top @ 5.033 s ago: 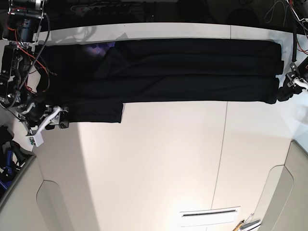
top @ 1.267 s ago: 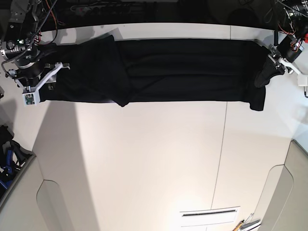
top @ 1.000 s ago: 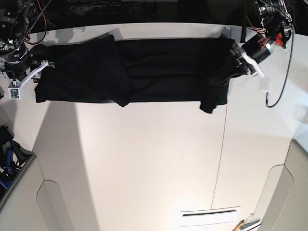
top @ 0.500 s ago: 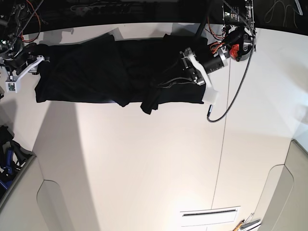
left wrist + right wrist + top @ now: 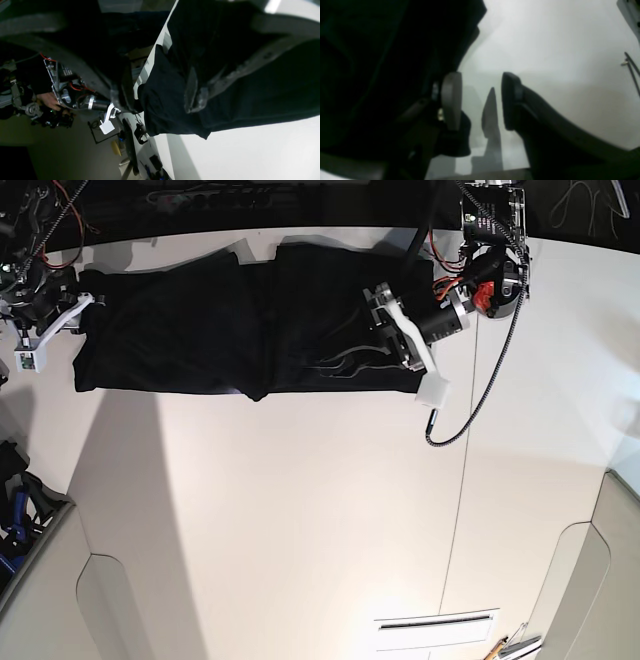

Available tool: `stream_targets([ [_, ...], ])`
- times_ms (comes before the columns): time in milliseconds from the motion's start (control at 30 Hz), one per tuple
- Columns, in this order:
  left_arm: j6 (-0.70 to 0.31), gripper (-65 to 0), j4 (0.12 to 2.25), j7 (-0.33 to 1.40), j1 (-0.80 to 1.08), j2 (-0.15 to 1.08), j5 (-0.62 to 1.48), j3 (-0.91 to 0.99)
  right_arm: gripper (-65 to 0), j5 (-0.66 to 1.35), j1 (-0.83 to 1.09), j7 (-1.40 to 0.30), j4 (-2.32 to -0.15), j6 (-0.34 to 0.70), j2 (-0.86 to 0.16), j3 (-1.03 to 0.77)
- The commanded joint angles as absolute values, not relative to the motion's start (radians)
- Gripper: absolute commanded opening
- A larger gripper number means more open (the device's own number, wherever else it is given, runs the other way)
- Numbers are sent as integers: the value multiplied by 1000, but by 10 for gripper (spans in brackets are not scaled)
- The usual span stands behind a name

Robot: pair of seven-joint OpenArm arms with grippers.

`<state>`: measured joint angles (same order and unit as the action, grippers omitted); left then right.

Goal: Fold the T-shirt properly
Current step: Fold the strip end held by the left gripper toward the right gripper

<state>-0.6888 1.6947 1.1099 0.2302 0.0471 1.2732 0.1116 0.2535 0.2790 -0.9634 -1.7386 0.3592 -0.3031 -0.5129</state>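
The black T-shirt [image 5: 200,320] lies as a long folded strip along the table's far edge, and its right end is doubled back over the middle. No print shows. My left gripper [image 5: 345,360] hovers over the doubled part. In the left wrist view the left gripper [image 5: 156,102] has its jaws apart with nothing between them, looking along the T-shirt [image 5: 250,82]. My right gripper [image 5: 82,302] is at the shirt's left end. In the right wrist view the right gripper [image 5: 481,100] is open over bare table, one finger [image 5: 451,100] at the edge of the T-shirt [image 5: 382,62].
The white table [image 5: 320,520] stretches toward the near side. A black cable [image 5: 480,395] loops from the left arm over the table. Dark clutter and wiring lie behind the far edge. Tools [image 5: 15,510] lie off the left side.
My left gripper has carried the shirt's right end leftward over the strip. The corner that hung from it half a second ago now lies flat. The right arm has also moved.
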Motion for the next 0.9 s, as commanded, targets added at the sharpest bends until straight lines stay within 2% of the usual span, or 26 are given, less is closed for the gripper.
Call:
stream_targets([
  [0,-698,-295,1712,1097,221,48,1298,112,-389,256,272,-951,-1753,363,-332,-521],
  [100,-698,-295,1712,1097,221,52,1295,112,-389,345,272,-950,-1753,366,-354,-541],
  [267,-698,-295,1712,1097,218,70,1292,112,-388,484,272,-967,-1752,432,-348,-567],
  [333,-698,-295,1712,1096,216,70,1290,112,-363,527,272,-970,-1747,455,-340,-567],
  [467,-698,-295,1712,1097,213,70,1289,112,-329,521,272,-968,-1721,460,-321,-567],
  [633,-698,-295,1712,1100,214,70,1289,112,-233,463,272,-895,-1649,432,-321,-567],
  [867,-698,-295,1712,1100,213,70,1289,112,-230,537,272,-875,-1579,435,-321,-567],
])
